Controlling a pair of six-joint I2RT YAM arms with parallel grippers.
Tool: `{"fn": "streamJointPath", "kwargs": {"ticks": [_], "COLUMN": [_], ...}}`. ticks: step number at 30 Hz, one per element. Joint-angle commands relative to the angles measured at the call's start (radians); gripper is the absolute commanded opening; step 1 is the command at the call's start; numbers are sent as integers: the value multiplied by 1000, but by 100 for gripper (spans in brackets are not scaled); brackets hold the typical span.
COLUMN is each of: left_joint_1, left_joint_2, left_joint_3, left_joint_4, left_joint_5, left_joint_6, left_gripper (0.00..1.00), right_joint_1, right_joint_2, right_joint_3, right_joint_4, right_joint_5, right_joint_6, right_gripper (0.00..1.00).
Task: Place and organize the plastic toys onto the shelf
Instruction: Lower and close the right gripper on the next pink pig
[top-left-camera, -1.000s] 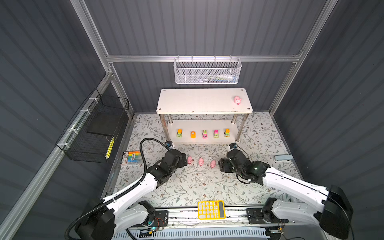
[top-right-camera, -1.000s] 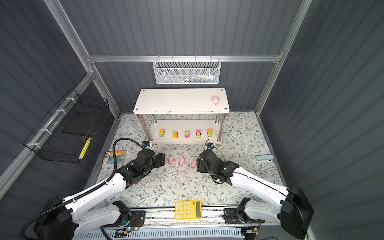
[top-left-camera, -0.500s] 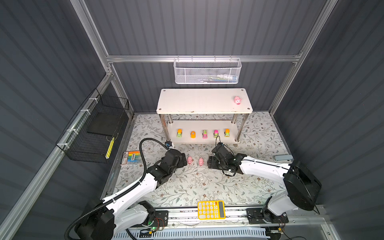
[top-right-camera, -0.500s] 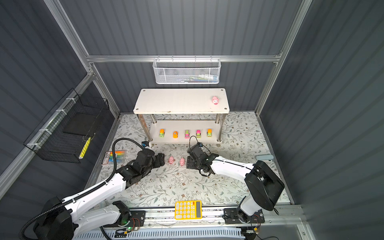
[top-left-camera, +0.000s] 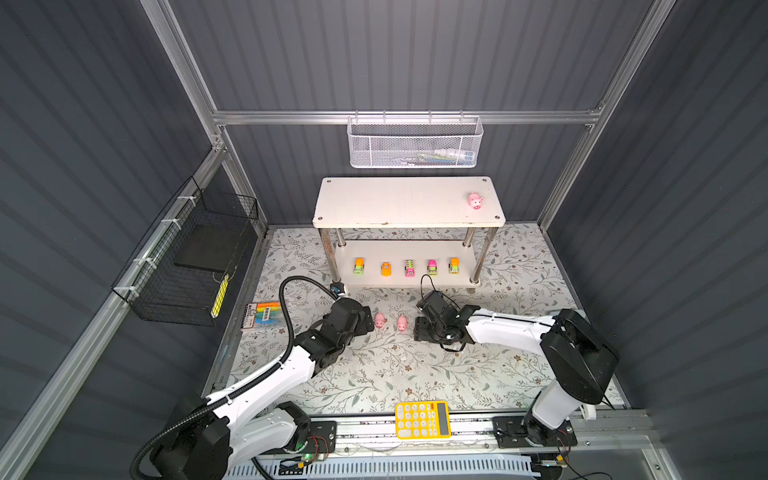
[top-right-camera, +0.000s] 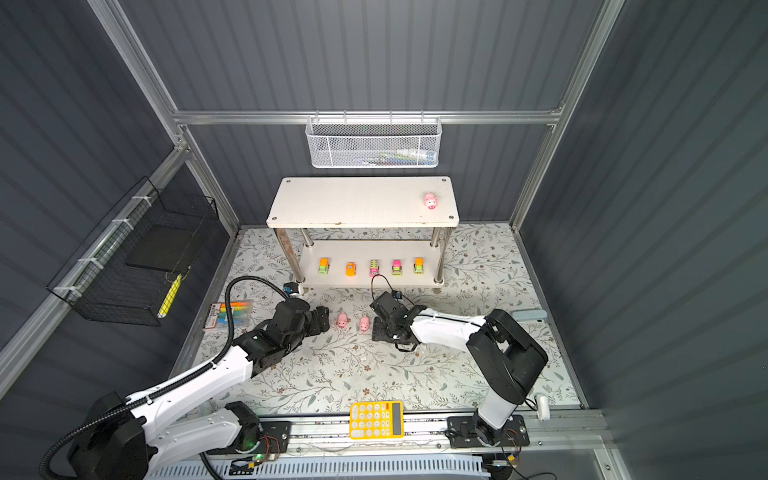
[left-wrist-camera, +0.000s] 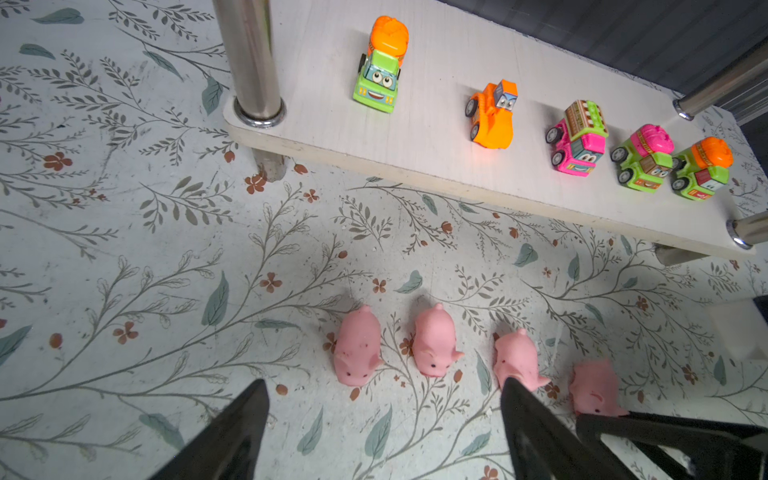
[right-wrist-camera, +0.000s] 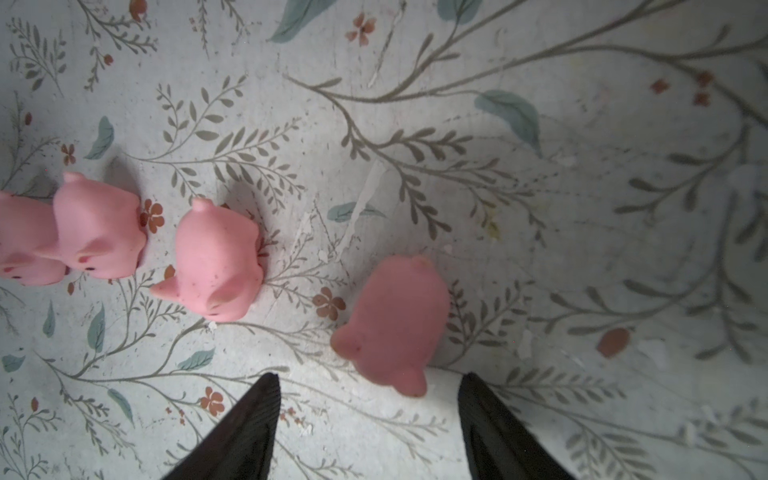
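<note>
Right gripper (right-wrist-camera: 368, 376) stands parted and empty, pink pig (right-wrist-camera: 390, 324) just past its tips; left gripper (left-wrist-camera: 382, 381) gapes empty, shelf (left-wrist-camera: 374, 164) edge beyond.

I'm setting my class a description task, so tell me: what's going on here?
Two robot arms are stocking a white two-tier shelf with chrome legs. Five colourful toy vehicles line its lower board; one pink plastic pig sits on the top board. Four more pink pigs are in a row on the floral mat. The open right pincer is at the row's end pig; the open left pincer is by the other end.
</note>
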Motion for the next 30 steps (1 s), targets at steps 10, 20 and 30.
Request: {"fn": "streamJointPath", "kwargs": {"ticks": [10, 20, 30], "left_joint_1": [0, 0, 0], "left_joint_2": [15, 21, 18], "left_joint_3": [-4, -13, -24], "left_joint_4": [-5, 10, 20], "left_joint_5": [-13, -10, -14], "left_joint_6": [-11, -16, -20], "left_gripper": [88, 88, 88], "right_joint_1": [-35, -35, -36], "right_joint_2": [60, 99, 119], "right_joint_3": [63, 91, 111], "right_joint_4": [-68, -88, -116], "right_joint_5": [-14, -17, -13], "right_joint_6": [31, 18, -2], "right_gripper": [62, 58, 43]}}
